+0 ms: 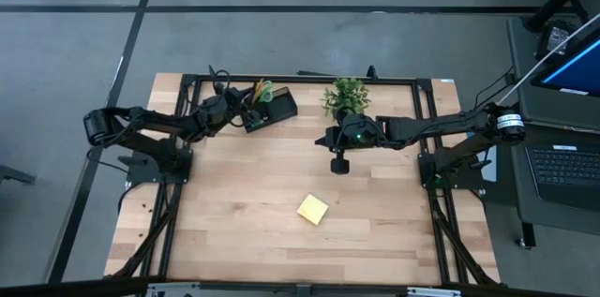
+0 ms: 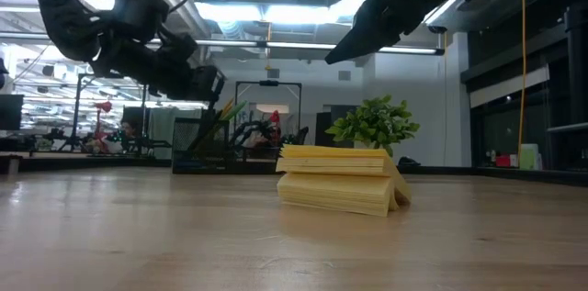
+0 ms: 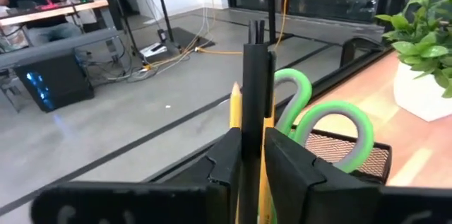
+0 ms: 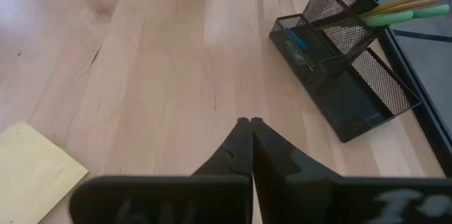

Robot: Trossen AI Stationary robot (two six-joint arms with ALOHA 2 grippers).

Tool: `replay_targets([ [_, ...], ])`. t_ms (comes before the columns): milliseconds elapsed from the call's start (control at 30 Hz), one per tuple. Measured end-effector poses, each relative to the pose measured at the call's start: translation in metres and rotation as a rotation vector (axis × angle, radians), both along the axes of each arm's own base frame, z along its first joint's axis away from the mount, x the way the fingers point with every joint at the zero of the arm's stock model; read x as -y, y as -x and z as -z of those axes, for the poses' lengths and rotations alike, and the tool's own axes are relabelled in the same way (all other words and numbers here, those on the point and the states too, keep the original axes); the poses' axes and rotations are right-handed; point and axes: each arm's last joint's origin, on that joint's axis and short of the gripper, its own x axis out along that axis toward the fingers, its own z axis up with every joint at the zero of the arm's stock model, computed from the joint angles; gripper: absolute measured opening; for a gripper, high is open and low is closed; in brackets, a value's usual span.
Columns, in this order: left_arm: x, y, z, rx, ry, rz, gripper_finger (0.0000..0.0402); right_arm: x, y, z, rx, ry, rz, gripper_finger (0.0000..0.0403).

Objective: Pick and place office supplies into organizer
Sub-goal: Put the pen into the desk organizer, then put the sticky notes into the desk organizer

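Note:
The black mesh organizer [image 1: 278,107] stands at the table's far edge, left of the potted plant [image 1: 347,96]. Green scissors handles [image 3: 332,120] and a wooden pencil [image 3: 235,104] stick up out of it, and a small blue block [image 4: 296,40] lies in its low compartment. My left gripper [image 1: 247,115] is at the organizer's left side, shut on a black pen [image 3: 253,75]. The yellow sticky-note pad [image 1: 313,208] lies flat in the table's middle. My right gripper [image 1: 339,162] hovers shut and empty above the table, between the plant and the pad. My left gripper pinches the black pen's shaft [image 3: 251,139] between its two fingers. The pen stands along the fingers, and its upper end [image 3: 256,30] rises well past the fingertips. Its lower end is hidden behind the fingers, beside the pencil and the scissors handles.
The potted plant [image 2: 375,126] stands at the far edge just right of the organizer [image 2: 207,149]. Bare wood stretches around the sticky pad [image 2: 340,179] toward the near edge. A black metal frame borders the table's far side, and a laptop desk stands to the right.

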Motion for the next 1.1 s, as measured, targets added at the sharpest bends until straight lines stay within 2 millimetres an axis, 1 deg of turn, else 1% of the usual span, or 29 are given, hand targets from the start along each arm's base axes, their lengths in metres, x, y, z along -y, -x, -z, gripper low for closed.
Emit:
replay_targets([
  [367, 0.003, 0.003, -0.014, 0.035, -0.055, 0.01, 0.0105, 0.0, 0.0, 0.0, -0.004, -0.004, 0.002, 0.0003],
  [467, 0.008, 0.004, -0.022, 0.065, -0.079, 0.031, 0.0111, 0.0, 0.001, 0.001, -0.013, -0.005, 0.002, 0.0003],
  [533, 0.014, 0.003, -0.028, 0.065, -0.115, 0.08, 0.011, 0.0, 0.001, 0.001, -0.017, -0.005, 0.002, 0.0003],
  [667, 0.033, -0.001, -0.042, 0.091, -0.187, 0.291, 0.0106, -0.002, 0.001, 0.002, -0.023, -0.005, -0.004, 0.0003],
  [800, 0.057, -0.006, -0.05, 0.138, -0.205, 0.495, 0.0104, -0.005, 0.001, 0.002, -0.023, -0.01, -0.01, 0.0003],
  [967, 0.089, -0.013, -0.047, 0.082, -0.22, 0.651, 0.0109, -0.007, 0.001, 0.002, -0.02, -0.026, -0.006, 0.0003],
  [1100, 0.117, -0.022, -0.045, -0.019, -0.177, 0.69, 0.0109, -0.008, 0.001, 0.002, -0.021, -0.018, 0.001, 0.0003],
])
